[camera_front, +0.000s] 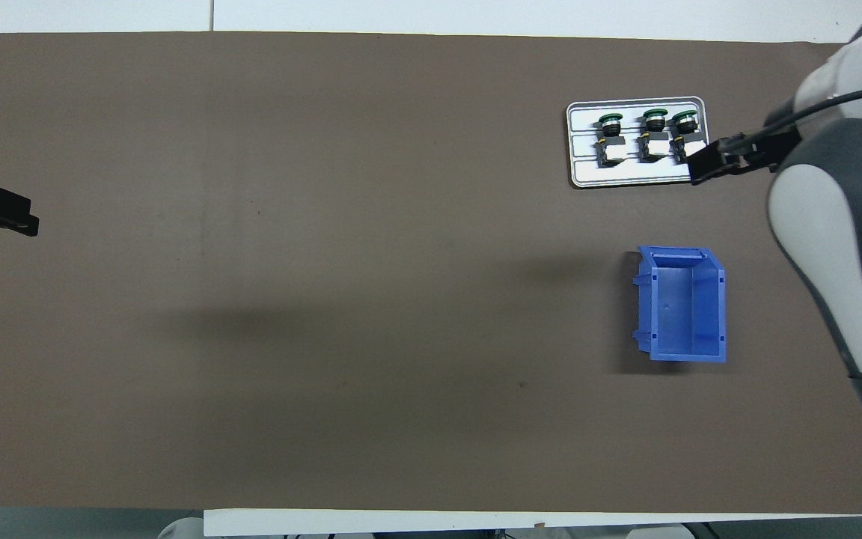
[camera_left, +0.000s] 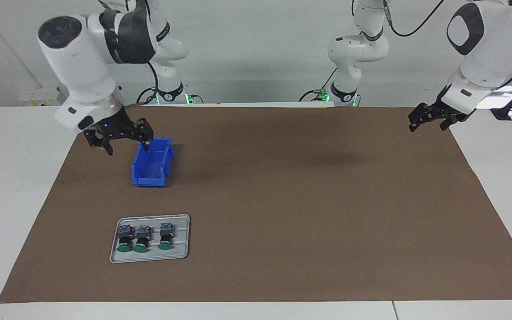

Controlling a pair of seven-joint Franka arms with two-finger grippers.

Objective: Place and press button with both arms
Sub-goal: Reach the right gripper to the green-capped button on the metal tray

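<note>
Right gripper (camera_left: pixel 122 137) hangs with jaws spread wide and empty, beside the blue bin (camera_left: pixel 153 163) — the facing view shows this. Left gripper (camera_left: pixel 431 118) waits at the mat's edge (camera_left: pixel 482 186); its jaws are open. Three buttons (camera_left: pixel 142 238) lie on a grey tray (camera_left: pixel 149 258), farther from the robots than the bin. Brown mat wide open across the white worktop (camera_left: pixel 16 186).

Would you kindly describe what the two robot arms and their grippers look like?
Both arms are glossy white, rounded segments with black joint patches and black cables trailing along them. The right gripper is black; the left gripper is black too. Green lights glow at both bases.
</note>
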